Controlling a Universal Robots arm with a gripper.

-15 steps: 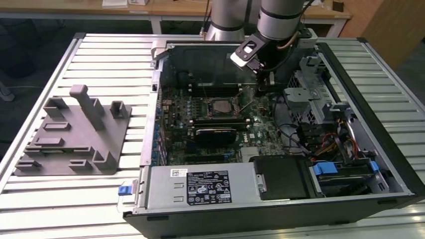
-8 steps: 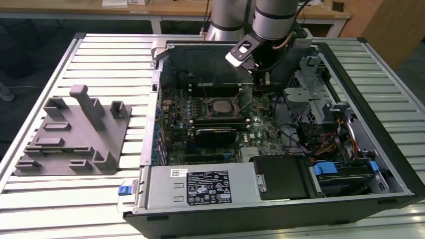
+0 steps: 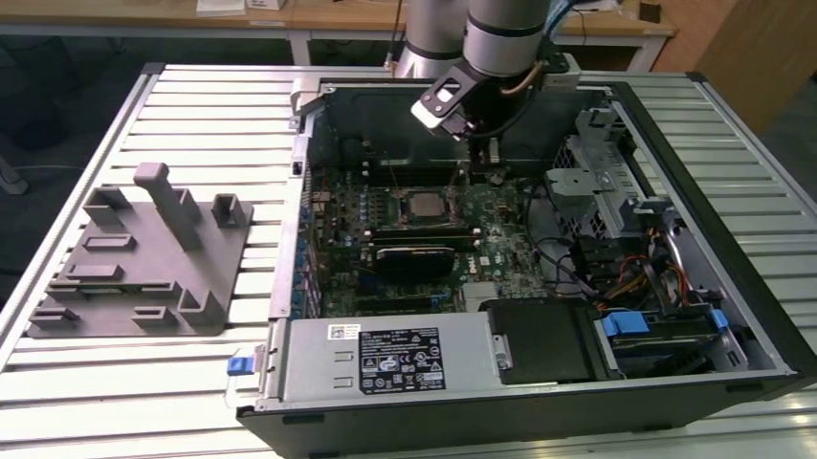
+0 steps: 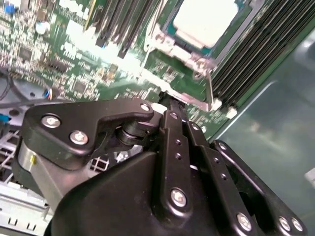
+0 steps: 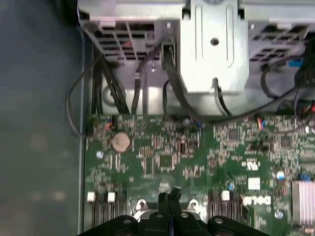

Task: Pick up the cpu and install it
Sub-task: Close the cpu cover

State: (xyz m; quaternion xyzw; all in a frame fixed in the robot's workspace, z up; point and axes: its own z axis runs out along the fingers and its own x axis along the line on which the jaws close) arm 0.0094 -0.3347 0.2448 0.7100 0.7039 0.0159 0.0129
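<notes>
Gripper [image 5: 170, 196] fingertips together; cpu [image 4: 204, 19] seated, partly cropped.

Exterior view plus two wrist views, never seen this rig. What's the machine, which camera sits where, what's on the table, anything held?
The machine is one robot arm reaching into an open computer case that lies on a slatted table. The exterior view comes from a camera off the arm; both wrist views come from cameras riding on the arm, looking past its end effector at the green motherboard. A grey plastic block sits on the table at the exterior view's left, apart from the case. The cpu, a pale square chip, lies in its socket on the motherboard. The end effector is shut, holds nothing, and its tips are close to that socket's edge.
</notes>
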